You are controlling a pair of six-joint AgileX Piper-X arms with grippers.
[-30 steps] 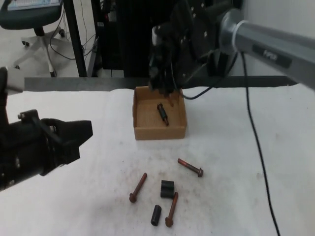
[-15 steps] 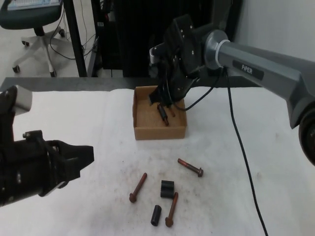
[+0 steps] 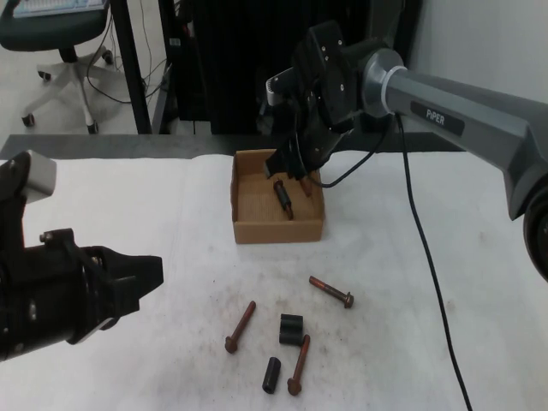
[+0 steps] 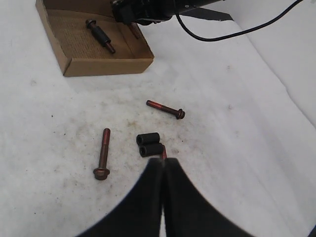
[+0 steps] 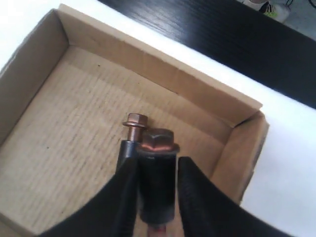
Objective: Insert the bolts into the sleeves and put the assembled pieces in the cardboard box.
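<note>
While our right jaws clamp a sleeved bolt (image 5: 157, 173) over the box (image 3: 278, 231), our left jaws sit together, empty.
One assembled piece (image 3: 283, 197) lies inside; three bolts (image 3: 241, 325) and three sleeves (image 3: 291, 328) lie at 6 o'clock from the box.

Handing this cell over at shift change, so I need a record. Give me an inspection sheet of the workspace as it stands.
Surface: white bench cover, stained around the loose parts.
Job's things: cardboard box holds one assembled piece; three loose bolts and three sleeves lie on the bench.
Clutter: nothing seen.
Grippers: left gripper shut, empty, at the bench's left; right gripper shut on a second assembled piece over the box.
Cables: black cable trails across the bench's right side.
Surroundings: office chair beyond the bench.
</note>
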